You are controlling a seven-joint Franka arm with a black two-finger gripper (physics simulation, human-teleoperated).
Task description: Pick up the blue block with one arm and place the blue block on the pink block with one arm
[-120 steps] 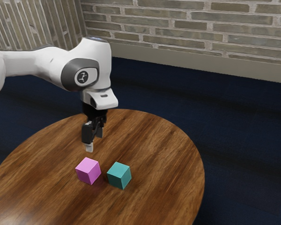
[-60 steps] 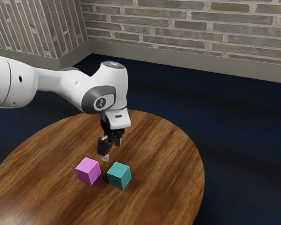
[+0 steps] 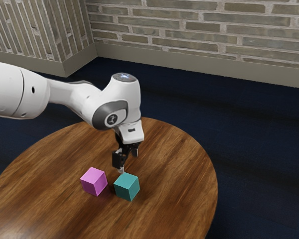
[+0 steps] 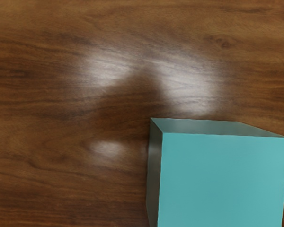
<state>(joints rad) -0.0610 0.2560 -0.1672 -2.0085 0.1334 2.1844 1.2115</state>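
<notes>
Since the earlier frames, the gripper [image 3: 126, 164] has been carried toward the exterior view's right, away from the pink block [image 3: 93, 180], and has been lowered nearer the table [image 3: 184, 159]. It is now held just above the blue block [image 3: 126, 186], over that block's rear upper edge and not touching it. The two black fingers are seen standing apart, and nothing is held between them.

The blue block, a teal-tinted cube with flat matte faces and sharp edges, is set on the table just beside the pink block, on the side toward the exterior view's right. A narrow gap is left between the two cubes. In the wrist view the blue block [image 4: 217, 175] is shown close under the hand, with its top face evenly lit and one side face in shade.

The table is round, and its top is rendered as dark polished wood with a streaked grain [image 4: 85, 142]. Pale glossy highlights and a soft shadow are cast on the wood beside the cube. The pink block is likewise a plain, matte cube.
</notes>
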